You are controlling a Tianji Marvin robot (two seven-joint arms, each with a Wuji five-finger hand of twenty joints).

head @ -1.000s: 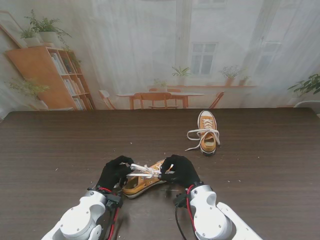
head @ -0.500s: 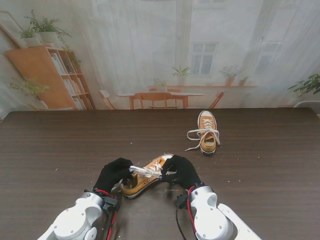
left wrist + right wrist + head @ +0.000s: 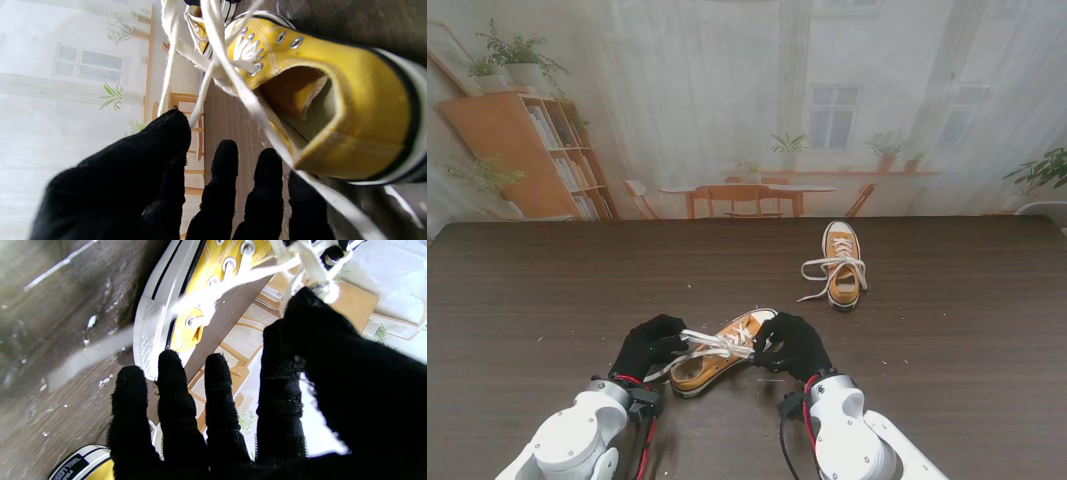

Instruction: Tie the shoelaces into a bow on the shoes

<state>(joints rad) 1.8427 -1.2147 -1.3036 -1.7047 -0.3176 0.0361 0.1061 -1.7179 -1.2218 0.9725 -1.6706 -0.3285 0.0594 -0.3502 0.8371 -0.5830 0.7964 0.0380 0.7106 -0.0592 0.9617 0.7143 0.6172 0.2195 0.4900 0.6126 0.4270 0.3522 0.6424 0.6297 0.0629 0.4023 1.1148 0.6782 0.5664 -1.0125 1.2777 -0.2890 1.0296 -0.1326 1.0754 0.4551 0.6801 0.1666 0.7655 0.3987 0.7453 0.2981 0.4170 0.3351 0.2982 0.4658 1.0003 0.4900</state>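
The near shoe [image 3: 717, 358], lying on the tabletop [image 3: 547, 290] between both hands, is being worked: its laces [image 3: 712, 344] are being pinched and drawn taut by left hand [image 3: 652, 346] and right hand [image 3: 792, 344], apparently to form the bow.

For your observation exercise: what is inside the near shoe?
Only bare lining shows inside the near shoe; laces cross above its opening. The inside of the toe end is hidden from view.
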